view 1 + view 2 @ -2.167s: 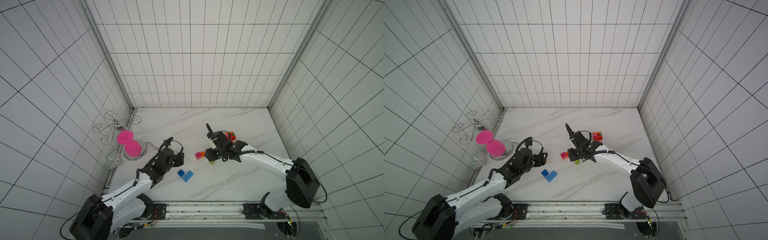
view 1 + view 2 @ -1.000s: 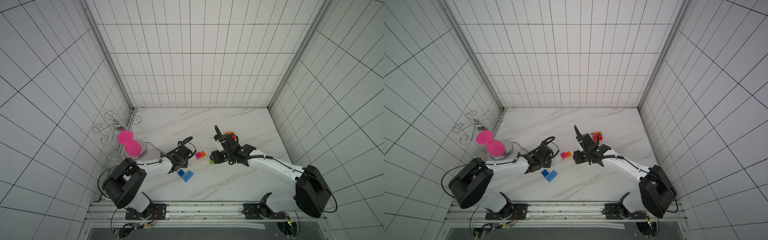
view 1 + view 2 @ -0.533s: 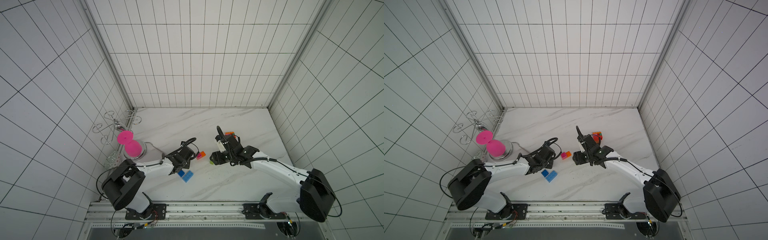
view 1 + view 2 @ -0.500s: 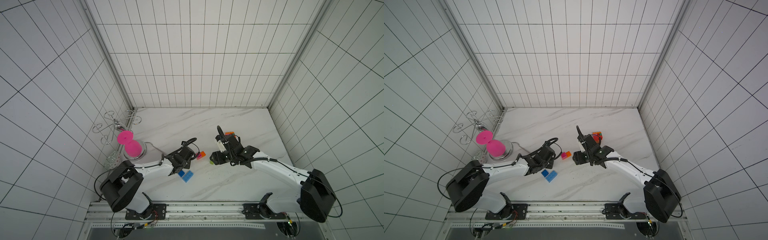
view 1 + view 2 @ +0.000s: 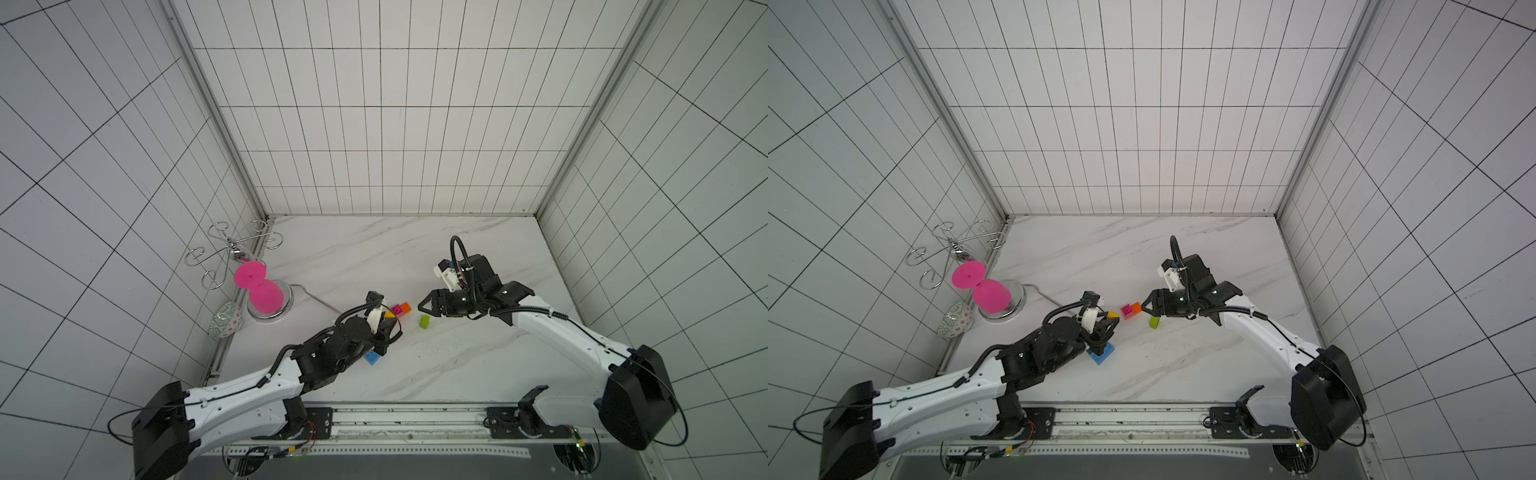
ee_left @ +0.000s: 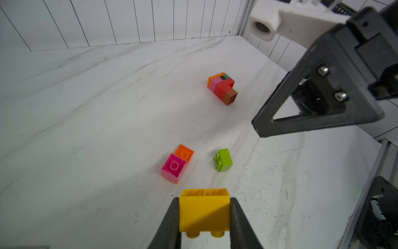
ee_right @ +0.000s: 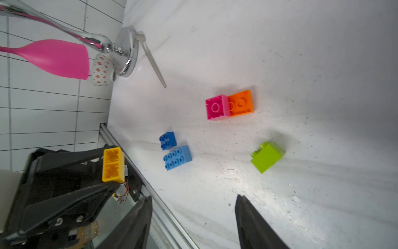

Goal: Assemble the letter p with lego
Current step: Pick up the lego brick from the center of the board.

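Gripping the yellow brick (image 6: 204, 212), my left pincer (image 6: 204, 200) is closed on its two flat sides. The studs point back to my wrist and the hollow underside looks forward, toward my right arm.

My right pincer (image 7: 193, 197) stands with a wide gap between the fingers and has nothing in it. It hangs over the desk (image 6: 107, 107), near the lime brick (image 7: 267, 156), which lies on its side.

Between my two pincers the pink brick (image 6: 174, 166) and the orange brick (image 6: 184, 153) lie touching each other, the pink one with its hollow side up. Just beside my left pincer, on the side of the front rail, the blue brick (image 7: 168, 140) and the light blue brick (image 7: 177, 160) rest studs up, very near each other. In a top view my left arm partly covers them.

Farther back on the desk lies the joined piece (image 6: 223, 88), made of orange, pink, red, green and brown bricks. In both top views my right arm hides it.

At the left wall the pink goblet (image 5: 259, 291) hangs from a metal stand, well apart from all the bricks.
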You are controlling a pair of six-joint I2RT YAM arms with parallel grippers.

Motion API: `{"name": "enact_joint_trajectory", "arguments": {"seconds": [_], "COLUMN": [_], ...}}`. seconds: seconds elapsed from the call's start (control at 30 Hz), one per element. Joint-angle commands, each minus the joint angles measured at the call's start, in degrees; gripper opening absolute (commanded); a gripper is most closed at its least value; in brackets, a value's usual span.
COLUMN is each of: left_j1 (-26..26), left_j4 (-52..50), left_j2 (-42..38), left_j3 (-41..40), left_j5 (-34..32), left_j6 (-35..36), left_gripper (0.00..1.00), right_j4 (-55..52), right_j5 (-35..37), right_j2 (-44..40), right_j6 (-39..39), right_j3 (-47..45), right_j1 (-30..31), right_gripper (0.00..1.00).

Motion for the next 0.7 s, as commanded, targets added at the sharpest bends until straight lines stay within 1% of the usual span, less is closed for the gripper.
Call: {"name": "enact_joint_trajectory", "arguments": {"seconds": [0.0, 0.1, 0.23, 0.3, 0.47, 0.67], "left_j1": [-1.1, -3.1, -5.5, -5.8, -6.2, -6.3], "left_j4": [5.2, 6.0, 6.5, 6.4, 6.3, 6.1], "left_j2": [-1.3, -1.6, -0.6, 0.1, 1.0, 1.6], "left_j3": [-1.2, -1.3, -0.8, -0.5, -0.3, 0.1], "left_j5": [4.3, 4.3, 2.6, 2.4, 1.5, 0.9], "left_j6": [3.0, 4.4, 5.7, 6.1, 6.3, 6.4], "left_gripper": [0.28, 0.27, 0.27, 0.27, 0.27, 0.27], "right_j4": [1.0, 3.2, 1.9, 0.7, -1.1, -1.7], "right_j5": [-10.0, -12.6, -13.4, -13.6, -13.4, -13.3], "right_j2": [1.6, 2.3, 4.0, 4.9, 6.9, 7.3], "right_j6": [2.6, 4.2, 3.1, 1.9, -0.7, -2.0], "right_j3": [3.9, 4.5, 6.2, 6.9, 7.5, 6.9], "right_j1": [-0.3, 0.0, 1.6, 2.7, 5.4, 7.1], "right_gripper": [0.62, 0.58, 0.54, 0.53, 0.47, 0.47]}}
